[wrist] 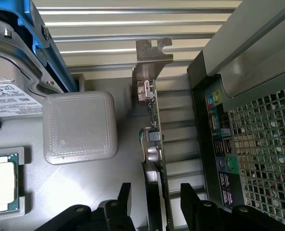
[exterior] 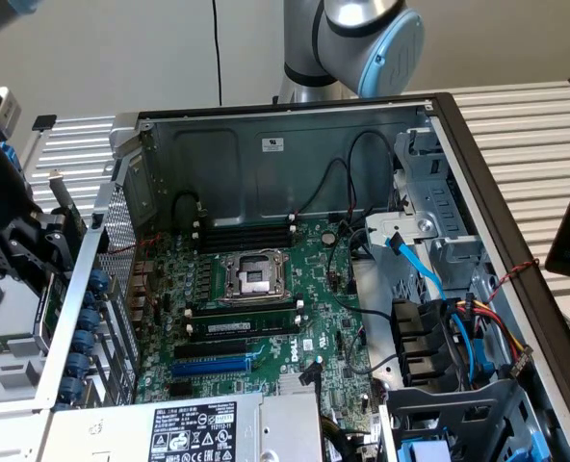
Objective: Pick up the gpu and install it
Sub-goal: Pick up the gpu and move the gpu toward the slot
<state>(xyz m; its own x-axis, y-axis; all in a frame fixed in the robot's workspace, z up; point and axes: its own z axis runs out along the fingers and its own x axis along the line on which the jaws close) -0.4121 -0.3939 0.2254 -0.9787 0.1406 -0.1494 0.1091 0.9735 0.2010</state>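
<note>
Gripper [wrist: 156, 192] is straddling the gpu [wrist: 155, 139]: fingers [wrist: 123, 199] are wide apart, nothing clamped yet. The card stands on edge in the gap between them, roughly centred, with its dark shroud side facing one finger and the bare board face the other. Its silver bracket [wrist: 151, 60] sits out past the fingertips. The card is outside the computer case [wrist: 258, 159], whose rear port panel lies just beyond the board-side finger. A grey block [wrist: 80, 126] lies beyond the shroud-side finger. For this grasp I'd keep the pads flat on shroud and board, clear of the bracket and connector edge. Close evenly and gently so the card doesn't tilt.
</note>
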